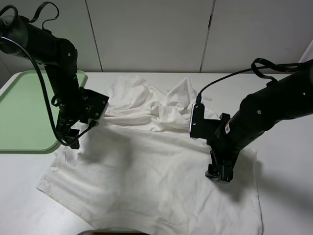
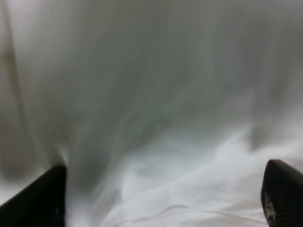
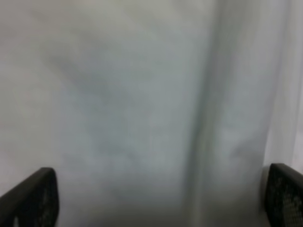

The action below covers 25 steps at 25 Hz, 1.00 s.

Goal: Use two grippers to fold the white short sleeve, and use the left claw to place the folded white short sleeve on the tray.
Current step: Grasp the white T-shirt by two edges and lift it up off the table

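While the white short sleeve (image 1: pixel 156 181) lies rumpled, left pincer (image 1: pixel 73 142) and right pincer (image 1: pixel 219 175) gape over it.

A short-sleeve shirt (image 1: pixel 146 176) lies spread across the middle of a table (image 1: pixel 288 196), bunched in folds at its far end and flat at its near end. A tray (image 1: pixel 24 107) sits on the table at the left, just beside the shirt's left edge. The left claw (image 1: pixel 72 141) stands over that left edge next to the tray, and the right claw (image 1: pixel 220 175) over the shirt's right side, well apart.
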Each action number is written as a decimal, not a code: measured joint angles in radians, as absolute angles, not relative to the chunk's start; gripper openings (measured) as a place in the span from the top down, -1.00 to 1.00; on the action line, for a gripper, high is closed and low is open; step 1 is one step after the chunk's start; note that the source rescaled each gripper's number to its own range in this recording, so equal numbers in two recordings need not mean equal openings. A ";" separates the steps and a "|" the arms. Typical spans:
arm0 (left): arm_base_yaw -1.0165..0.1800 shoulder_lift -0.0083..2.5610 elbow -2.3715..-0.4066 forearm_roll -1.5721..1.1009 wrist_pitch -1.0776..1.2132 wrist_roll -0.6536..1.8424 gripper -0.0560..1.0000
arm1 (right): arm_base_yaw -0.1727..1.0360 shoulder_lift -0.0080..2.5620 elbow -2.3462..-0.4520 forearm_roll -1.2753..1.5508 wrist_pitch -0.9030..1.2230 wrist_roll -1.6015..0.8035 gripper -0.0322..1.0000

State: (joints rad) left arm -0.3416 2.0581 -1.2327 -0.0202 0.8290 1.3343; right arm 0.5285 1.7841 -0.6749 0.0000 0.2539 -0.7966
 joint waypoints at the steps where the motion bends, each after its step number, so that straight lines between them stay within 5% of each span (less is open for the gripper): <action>1: -0.342 2.058 -1.233 -0.020 0.827 1.334 -0.61 | 0.518 1.790 -0.675 0.000 0.252 -0.791 -0.91; 6: -0.342 2.058 -1.233 -0.020 0.825 1.334 -0.58 | 0.486 1.797 -0.675 0.000 0.249 -0.776 -0.80; 14: -0.342 2.058 -1.233 -0.020 0.820 1.335 -0.27 | 0.486 1.799 -0.675 0.000 0.244 -0.771 -0.11; 18: -0.342 2.058 -1.233 -0.022 0.818 1.335 0.17 | 0.486 1.799 -0.675 0.000 0.243 -0.771 0.57; 21: -0.342 2.058 -1.233 -0.020 0.818 1.336 0.80 | 0.486 1.799 -0.675 0.000 0.243 -0.771 0.94; 25: -0.342 2.058 -1.233 -0.020 0.818 1.338 0.88 | 0.486 1.799 -0.675 0.000 0.243 -0.770 0.94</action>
